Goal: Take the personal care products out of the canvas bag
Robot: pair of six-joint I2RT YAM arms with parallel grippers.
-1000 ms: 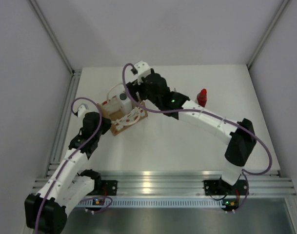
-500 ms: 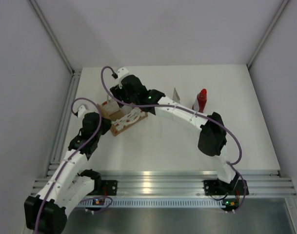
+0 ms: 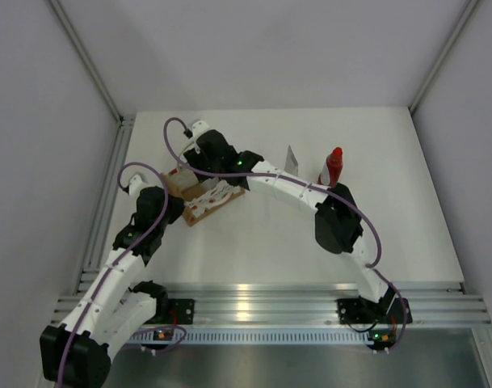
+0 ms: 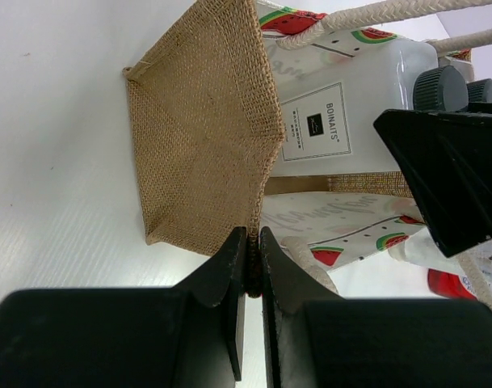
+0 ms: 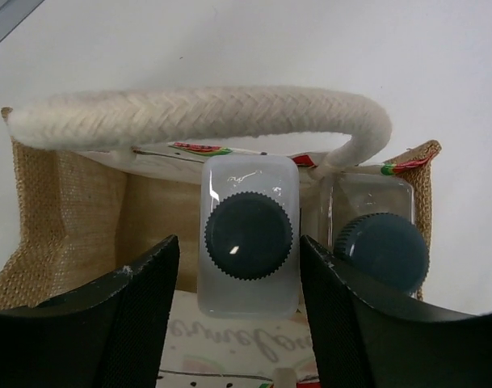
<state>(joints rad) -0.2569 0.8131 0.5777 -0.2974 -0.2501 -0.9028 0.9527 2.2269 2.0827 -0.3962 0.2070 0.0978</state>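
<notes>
A white bottle point(image 4: 326, 121) in the canvas bag point(image 4: 205, 137) reads "BOINAITS". The left gripper point(image 4: 251, 246) is clenched on the bag's wall. The right gripper point(image 5: 237, 252) straddles a dark-capped bottle point(image 5: 247, 230), jaws apart, with the rope handle point(image 5: 205, 113) beyond.

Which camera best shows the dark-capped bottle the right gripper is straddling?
Right wrist: the dark-capped bottle stands centred between the fingers of the right gripper, cap up, inside the canvas bag. Left wrist shows its labelled side; in the top view the right arm hides it.
</notes>
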